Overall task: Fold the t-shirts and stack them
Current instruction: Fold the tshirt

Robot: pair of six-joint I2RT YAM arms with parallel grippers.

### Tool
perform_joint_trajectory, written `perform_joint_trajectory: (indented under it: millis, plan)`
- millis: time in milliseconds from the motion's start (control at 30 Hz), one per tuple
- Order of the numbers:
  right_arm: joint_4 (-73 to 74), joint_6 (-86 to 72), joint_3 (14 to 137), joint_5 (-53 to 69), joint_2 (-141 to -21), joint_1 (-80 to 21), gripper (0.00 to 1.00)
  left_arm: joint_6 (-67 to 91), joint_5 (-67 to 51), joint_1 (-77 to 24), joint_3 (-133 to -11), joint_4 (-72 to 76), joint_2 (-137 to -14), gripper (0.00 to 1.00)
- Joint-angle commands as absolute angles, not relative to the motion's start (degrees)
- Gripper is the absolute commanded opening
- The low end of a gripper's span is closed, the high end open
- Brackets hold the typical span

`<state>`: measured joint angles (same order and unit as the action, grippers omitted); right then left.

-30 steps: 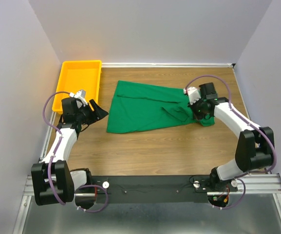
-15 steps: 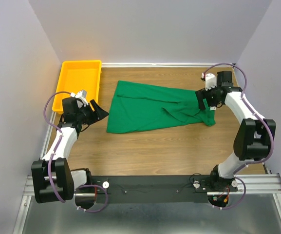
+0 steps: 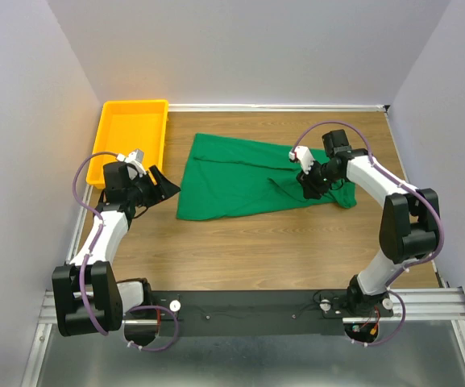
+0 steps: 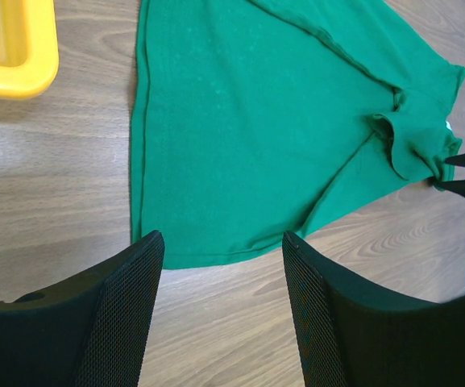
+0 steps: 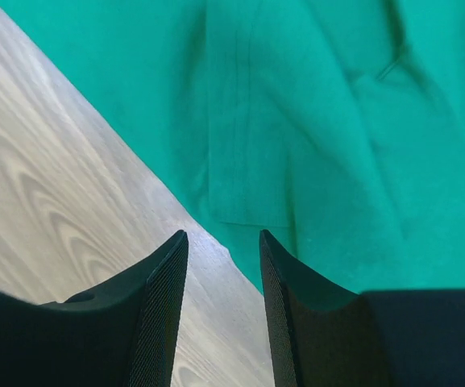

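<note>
Wood-grain table [image 3: 240, 250] nearest you, with two empty grippers. Your left gripper [image 4: 222, 239] is spread wide beside the one green t-shirt [image 3: 232, 177] lying mid-table. Your right gripper [image 5: 223, 235] is part-open over its edge. One yellow tray [image 3: 103, 133] sits far left.

Bright, even, diffuse light filled all three views. The brown wood-grain tabletop [image 3: 240, 242] carried only faint, soft shadows, one edging the yellow plastic tray [image 4: 14, 76] at ten o'clock in the left wrist view. The right wrist view turned the dark-green cotton t-shirt [image 5: 313, 121] bluish.
</note>
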<state>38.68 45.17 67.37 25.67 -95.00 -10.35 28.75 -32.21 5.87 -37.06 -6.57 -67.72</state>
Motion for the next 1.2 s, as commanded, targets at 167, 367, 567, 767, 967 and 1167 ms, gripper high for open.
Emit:
perform_joint_trajectory:
  millis: [167, 367, 567, 767, 967, 1167]
  plan:
    - [35.78, 46.32, 66.62, 17.14, -100.19, -14.06, 0.50, 28.48, -33.84, 5.54, -35.33, -5.71, -66.88, 0.68]
    - [34.89, 45.18, 66.80, 15.64, -102.57, -15.20, 0.51, 28.39, -34.01, 5.62, -34.72, -5.54, -66.71, 0.68]
    - [34.54, 45.09, 66.45, 14.33, -103.53, -15.64, 0.51, 28.56, -34.01, 5.62, -34.63, -5.27, -67.15, 0.68]
    - [34.10, 45.00, 66.45, 13.63, -103.98, -15.73, 0.48, 28.39, -34.10, 5.54, -34.89, -5.19, -67.59, 0.68]
    - [33.93, 45.18, 66.18, 13.36, -104.50, -15.73, 0.42, 28.21, -34.10, 5.54, -34.98, -5.01, -67.94, 0.68]
    - [33.75, 44.65, 66.88, 13.71, -105.38, -15.73, 0.33, 28.21, -34.19, 5.54, -34.89, -5.01, -68.12, 0.68]
